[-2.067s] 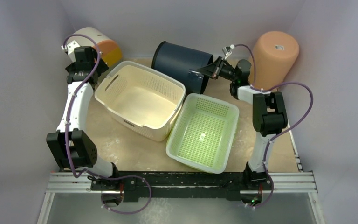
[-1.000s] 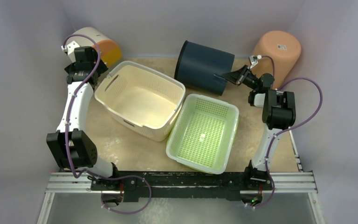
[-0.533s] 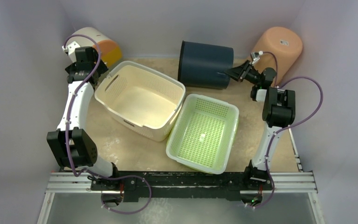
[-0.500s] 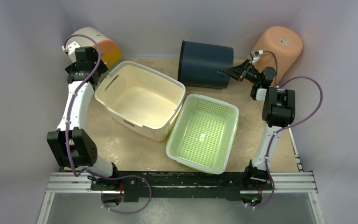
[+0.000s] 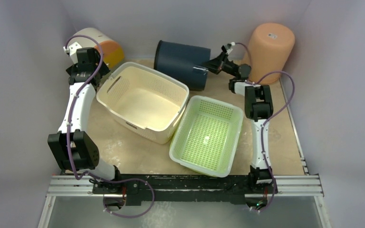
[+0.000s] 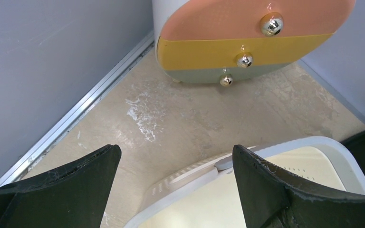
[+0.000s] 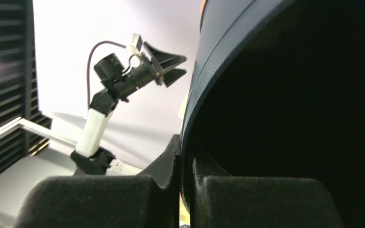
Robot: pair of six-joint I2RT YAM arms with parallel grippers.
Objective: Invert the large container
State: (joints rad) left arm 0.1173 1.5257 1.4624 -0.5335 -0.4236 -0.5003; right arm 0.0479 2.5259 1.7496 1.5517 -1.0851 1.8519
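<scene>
Large container (image 5: 142, 102) on its side overhead, rim (image 6: 290, 144) only in left wrist view

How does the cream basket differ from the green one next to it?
The cream basket is larger and deeper than the lime-green basket. The cream basket has a cut-out handle and a plain floor; the lime-green basket's floor is perforated. Both are rectangular, open side up and empty.
</scene>
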